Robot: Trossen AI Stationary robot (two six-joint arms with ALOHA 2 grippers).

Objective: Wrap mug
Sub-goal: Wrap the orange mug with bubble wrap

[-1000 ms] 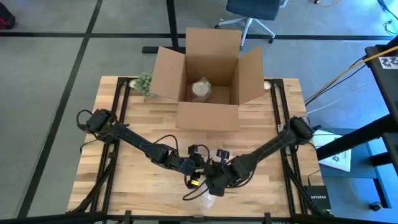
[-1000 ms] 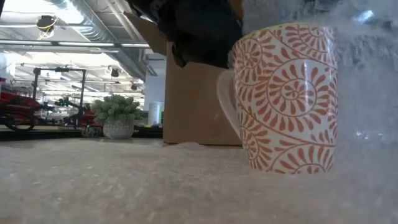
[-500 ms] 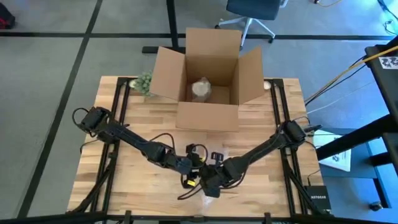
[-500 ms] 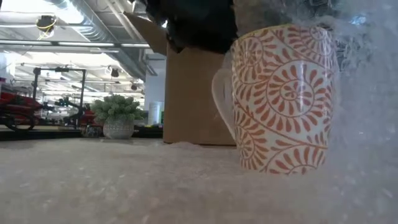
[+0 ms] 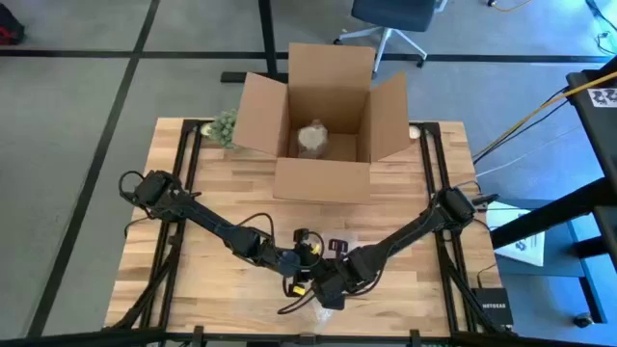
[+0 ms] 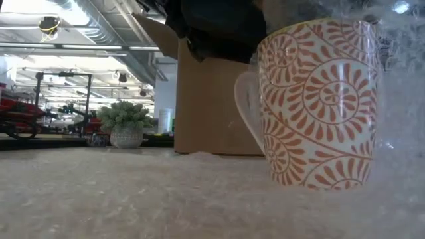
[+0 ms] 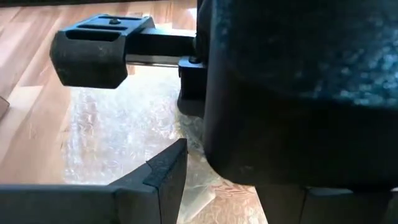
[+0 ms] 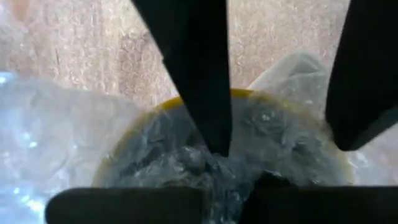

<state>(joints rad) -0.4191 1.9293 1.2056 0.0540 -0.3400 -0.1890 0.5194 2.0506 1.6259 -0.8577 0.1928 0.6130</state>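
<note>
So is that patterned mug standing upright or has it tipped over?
Upright: in the low view the mug stands on its base on the bubble wrap, handle to the side.

Two slim black jointed arms trail loose black cables, with a small yellow marking near the left claw point(image 5: 301, 277).

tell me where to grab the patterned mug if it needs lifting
Probably by the rim, from above: the mug stands upright on bubble wrap, mouth open to the top. Its handle sticks out sideways, offering a second grip from that side.
</note>
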